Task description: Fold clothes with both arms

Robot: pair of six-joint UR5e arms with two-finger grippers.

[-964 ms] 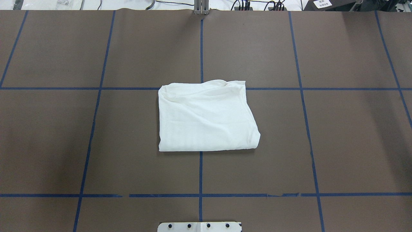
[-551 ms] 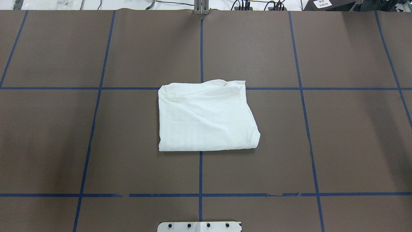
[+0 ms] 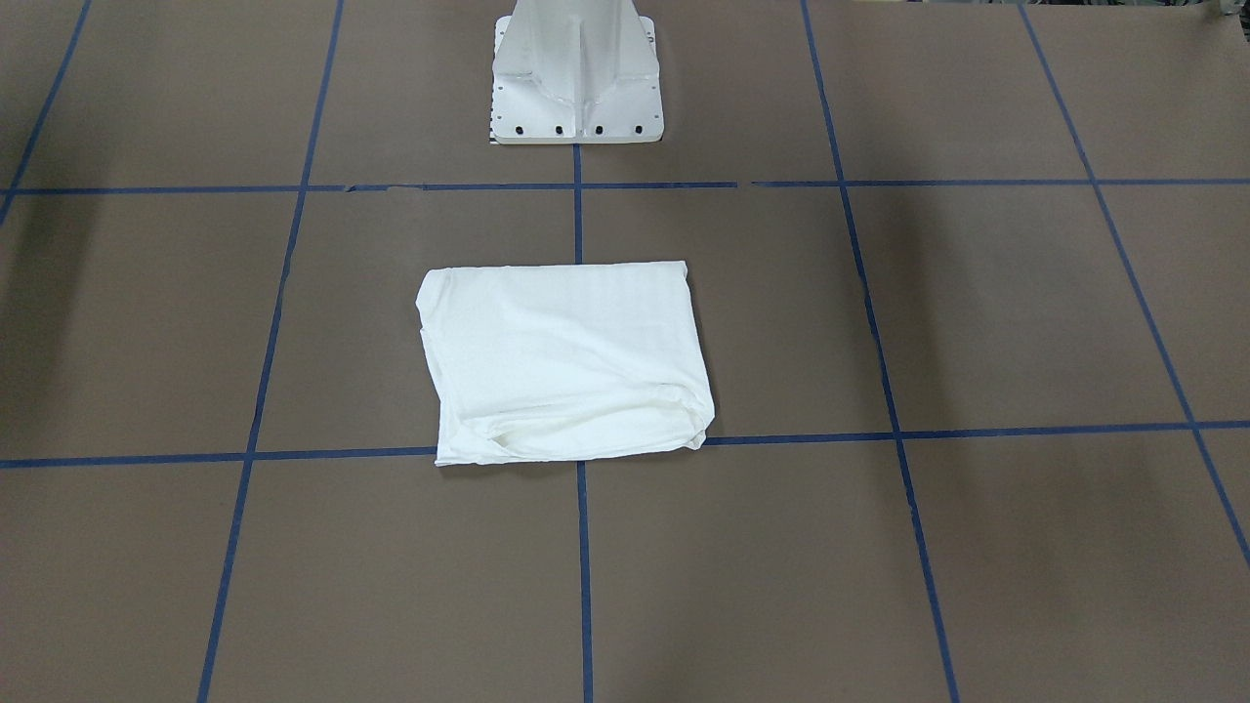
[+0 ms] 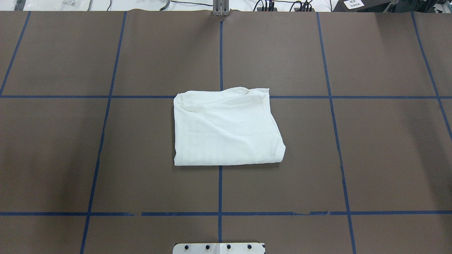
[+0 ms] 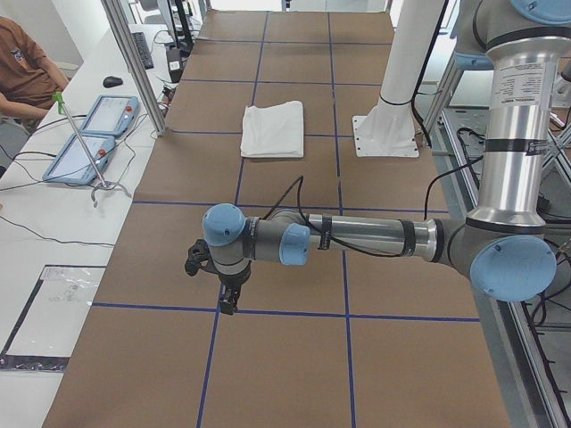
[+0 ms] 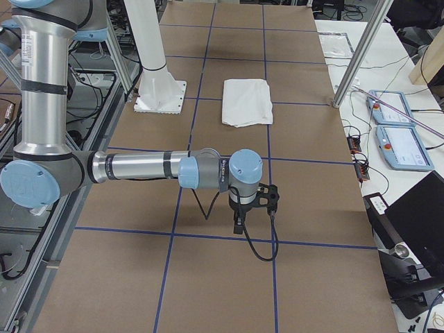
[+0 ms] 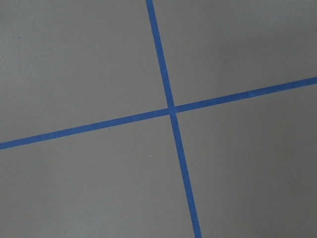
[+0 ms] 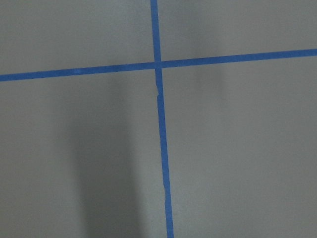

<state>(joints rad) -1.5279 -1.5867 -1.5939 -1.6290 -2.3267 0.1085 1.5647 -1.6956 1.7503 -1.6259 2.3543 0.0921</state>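
As the shirt (image 4: 226,128) is lying soft and light, its corners are inviting pinches. Whether the left gripper (image 5: 228,301) or right gripper (image 6: 239,223) is gaping, I cannot tell.

Clothes: white fabric shirt (image 3: 562,356), folded into a rough rectangle, with layered edges bunched along its near side.
Position: flat on the brown matte table cover (image 3: 977,312), over a crossing of the blue tape grid lines (image 3: 977,431).
Base: white rigid metal pedestal base (image 3: 576,78), top centre, well apart from the shirt.
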